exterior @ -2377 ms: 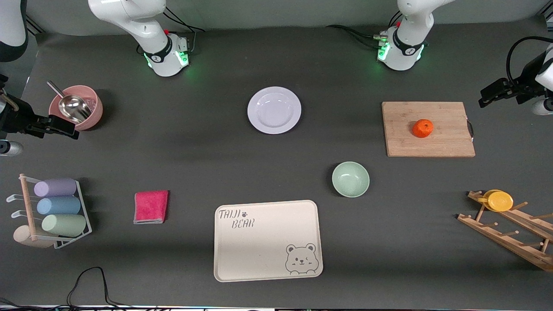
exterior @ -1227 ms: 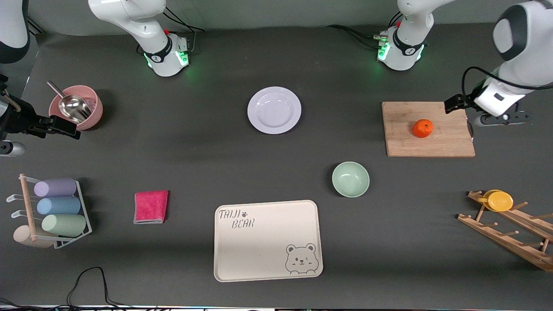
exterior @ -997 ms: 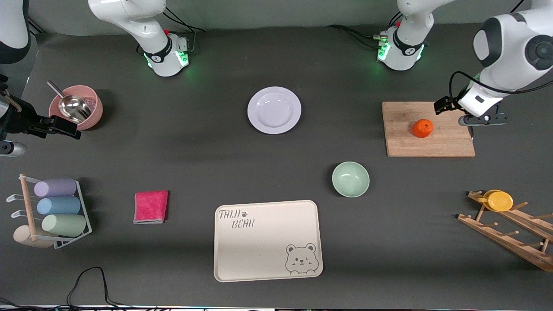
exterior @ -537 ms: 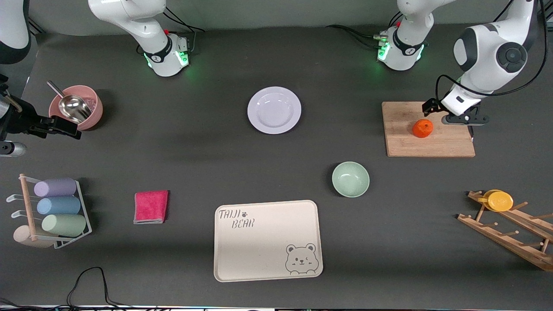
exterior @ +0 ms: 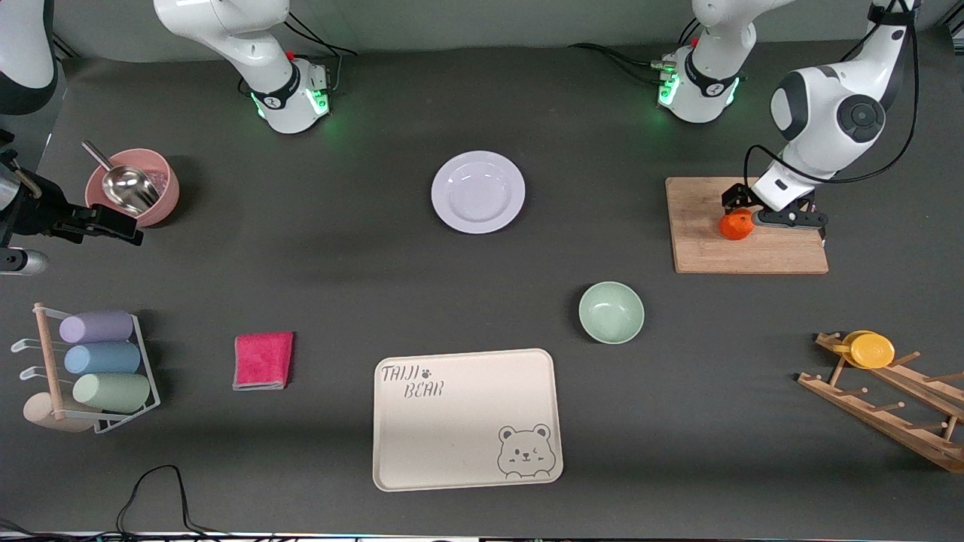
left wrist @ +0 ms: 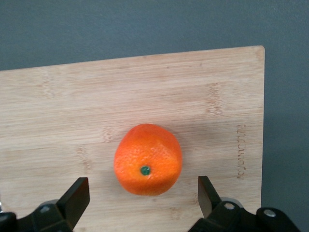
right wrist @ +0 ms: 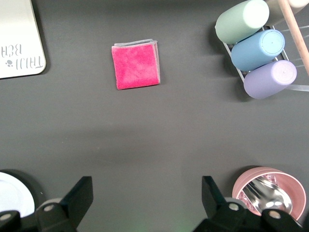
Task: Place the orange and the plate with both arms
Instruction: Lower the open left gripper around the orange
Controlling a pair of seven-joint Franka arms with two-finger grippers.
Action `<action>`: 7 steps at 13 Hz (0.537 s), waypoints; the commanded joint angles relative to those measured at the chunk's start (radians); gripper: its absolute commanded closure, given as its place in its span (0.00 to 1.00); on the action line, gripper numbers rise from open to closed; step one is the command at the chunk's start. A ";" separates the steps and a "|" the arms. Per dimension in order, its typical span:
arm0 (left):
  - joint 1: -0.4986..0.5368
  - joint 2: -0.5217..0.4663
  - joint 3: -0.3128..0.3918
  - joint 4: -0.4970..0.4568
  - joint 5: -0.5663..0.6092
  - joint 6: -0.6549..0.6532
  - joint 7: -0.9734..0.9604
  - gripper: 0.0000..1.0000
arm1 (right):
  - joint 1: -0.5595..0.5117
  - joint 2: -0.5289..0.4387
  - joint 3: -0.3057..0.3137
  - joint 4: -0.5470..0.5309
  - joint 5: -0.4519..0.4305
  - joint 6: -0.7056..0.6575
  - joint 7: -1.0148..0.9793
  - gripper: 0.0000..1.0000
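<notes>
Nothing has been placed yet, judging by how things lie. The orange (exterior: 735, 224) sits on the wooden cutting board (exterior: 708, 248) toward the left arm's end of the table, and the left gripper (exterior: 742, 214) hangs directly over it, fingers spread wide; the left wrist view shows the orange (left wrist: 147, 159) between the two fingertips (left wrist: 77, 198), not yet pinched. So the first grasp is only being lined up. The plate (exterior: 478, 192) lies bare and untouched near the middle of the table, farther from the front camera than the mint-green bowl (exterior: 611, 312) and the cream bear tray (exterior: 467, 418). The right gripper (right wrist: 145, 203) waits up in the air at the right arm's end, over the table beside the pink bowl with the metal scoop (exterior: 132, 187), its fingers apart and holding nothing. Left to do, it seems: closing on the orange, lifting it, handling the plate, and both placements.
</notes>
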 commanded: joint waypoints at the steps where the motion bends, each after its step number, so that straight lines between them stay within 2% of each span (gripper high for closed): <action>1: -0.024 0.020 0.003 -0.040 -0.018 0.083 0.018 0.00 | 0.004 -0.048 0.004 -0.068 -0.018 0.045 0.016 0.00; 3: -0.024 0.058 0.003 -0.041 -0.016 0.124 0.020 0.00 | 0.004 -0.050 0.002 -0.067 -0.018 0.041 0.017 0.00; 7: -0.020 0.070 0.006 -0.047 -0.012 0.135 0.045 0.00 | 0.004 -0.046 0.004 -0.064 -0.018 0.036 0.017 0.00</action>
